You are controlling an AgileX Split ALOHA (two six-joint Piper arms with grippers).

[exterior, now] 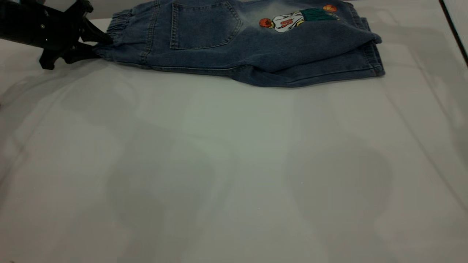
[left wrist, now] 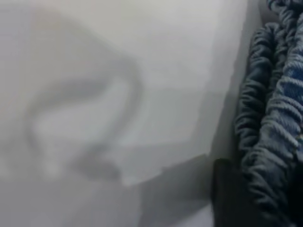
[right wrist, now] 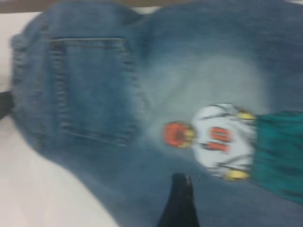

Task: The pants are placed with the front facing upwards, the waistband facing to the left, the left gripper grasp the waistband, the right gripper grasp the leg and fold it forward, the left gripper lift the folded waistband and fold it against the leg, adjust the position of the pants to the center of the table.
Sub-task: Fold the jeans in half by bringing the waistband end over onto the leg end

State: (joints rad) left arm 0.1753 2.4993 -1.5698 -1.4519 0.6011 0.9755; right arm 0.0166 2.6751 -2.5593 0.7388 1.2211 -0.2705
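Pants [exterior: 256, 47] already folded lengthwise, at table [exterior: 219, 164] 12 o'clock. Left gripper [exterior: 95, 45] clenched on waistband [exterior: 122, 22]. Right gripper [right wrist: 179, 201]: jaw state can't tell. Next, prob: lift waistband, fold toward leg at 3 o'clock.

Left claw [exterior: 95, 44] black, wedge fingers; right claw [right wrist: 179, 203] black.

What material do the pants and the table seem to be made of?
The pants: blue denim, apparently cotton, washed finish; stitched seams, faded pale patches and a gathered elastic waistband show it. The table: smooth white surface, slightly glossy with soft reflections; perhaps laminate or plastic, cannot tell which.
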